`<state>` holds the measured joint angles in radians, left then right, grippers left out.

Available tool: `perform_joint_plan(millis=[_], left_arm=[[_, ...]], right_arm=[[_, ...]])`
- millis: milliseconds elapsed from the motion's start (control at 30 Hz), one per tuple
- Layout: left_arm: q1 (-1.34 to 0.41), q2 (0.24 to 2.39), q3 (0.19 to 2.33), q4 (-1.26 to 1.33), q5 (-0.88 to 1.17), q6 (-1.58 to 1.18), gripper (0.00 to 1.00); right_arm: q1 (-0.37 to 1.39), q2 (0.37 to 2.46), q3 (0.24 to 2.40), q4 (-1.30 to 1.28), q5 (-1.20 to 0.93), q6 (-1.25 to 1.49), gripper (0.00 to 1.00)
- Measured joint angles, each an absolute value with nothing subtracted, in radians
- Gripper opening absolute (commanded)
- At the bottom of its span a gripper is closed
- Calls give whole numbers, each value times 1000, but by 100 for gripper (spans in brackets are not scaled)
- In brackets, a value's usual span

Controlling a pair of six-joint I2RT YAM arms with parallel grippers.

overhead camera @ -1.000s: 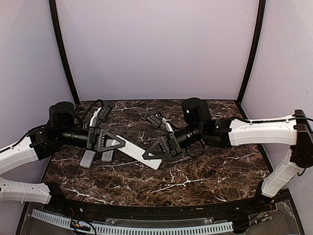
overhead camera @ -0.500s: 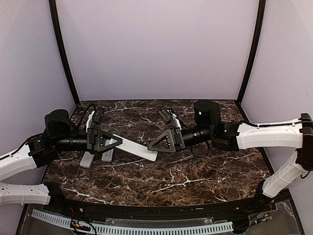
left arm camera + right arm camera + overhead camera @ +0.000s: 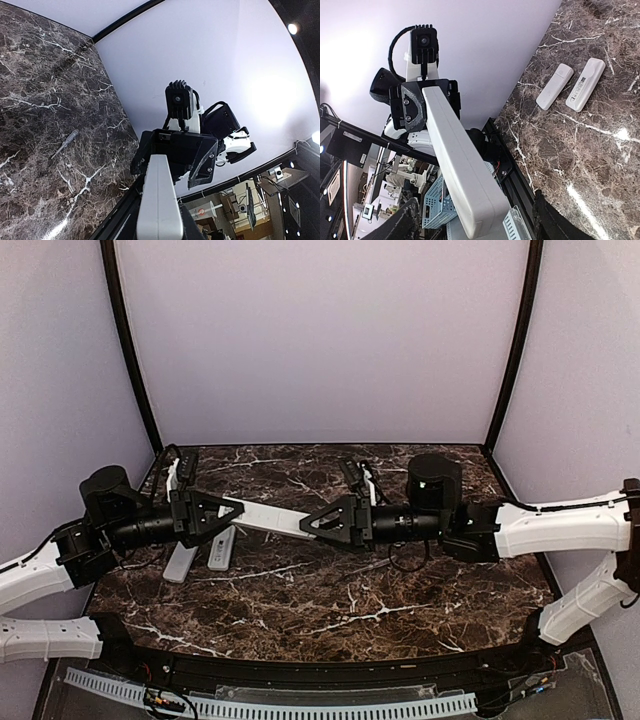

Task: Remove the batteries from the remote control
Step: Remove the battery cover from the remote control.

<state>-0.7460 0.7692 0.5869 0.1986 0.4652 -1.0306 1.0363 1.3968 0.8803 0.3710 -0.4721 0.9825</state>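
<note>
We see white remote held in air above marble table, spanning gap between both arms. Left gripper pinching remote's left end. Right gripper at remote's other end, fingers spread wide either side and not gripping it. Batteries hidden from us in every view. Second remote and third remote lie side by side on table below left gripper. Thin dark tool lies on table nearer right arm.
</note>
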Motion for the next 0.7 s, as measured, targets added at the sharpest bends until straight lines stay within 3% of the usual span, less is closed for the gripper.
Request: perform_joint_plan(millis=[433,700], left_arm=[[-746,769,583,226,480,-1037,0],[-746,769,582,237,493,-1043,0]], right_arm=[[1064,1448,917,406,-426,1018,55],[1080,1464,934,437,-414,1031,27]])
